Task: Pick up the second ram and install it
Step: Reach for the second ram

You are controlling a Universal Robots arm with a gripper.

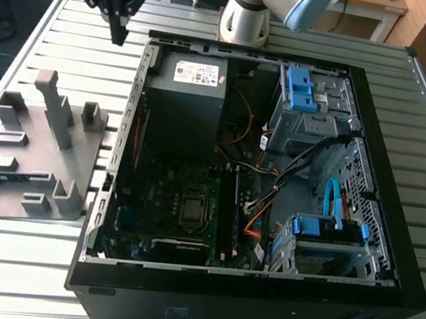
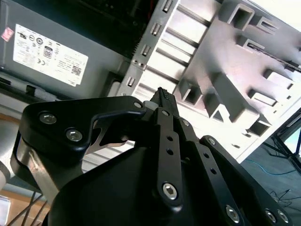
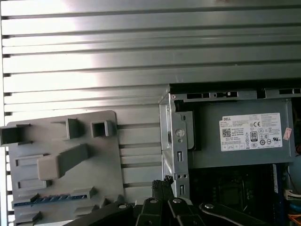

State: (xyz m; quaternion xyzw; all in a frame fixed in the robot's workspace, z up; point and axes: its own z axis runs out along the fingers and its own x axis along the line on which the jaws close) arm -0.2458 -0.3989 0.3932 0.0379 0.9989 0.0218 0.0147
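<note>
My gripper [image 1: 120, 31] hangs high over the slatted table, past the far end of the grey tray [image 1: 24, 201] and beside the far left corner of the open computer case [image 1: 413, 286]. Its black fingers meet at the tips with nothing between them, as both wrist views show [image 2: 163, 94] [image 3: 164, 181]. In the first wrist view a slim bluish strip, which I take for the second ram [image 3: 51, 199], stands on edge in a long slot of the tray [image 3: 108, 155]. The gripper is well clear of it.
Inside the case a grey power supply [image 1: 183, 96] sits at the far end. The motherboard lies on the floor, with long black sockets [image 1: 228, 212] beside the processor. Blue drive brackets [image 1: 301, 88] and cables fill the exterior view's right half. The arm's base [image 1: 246, 17] stands behind the case.
</note>
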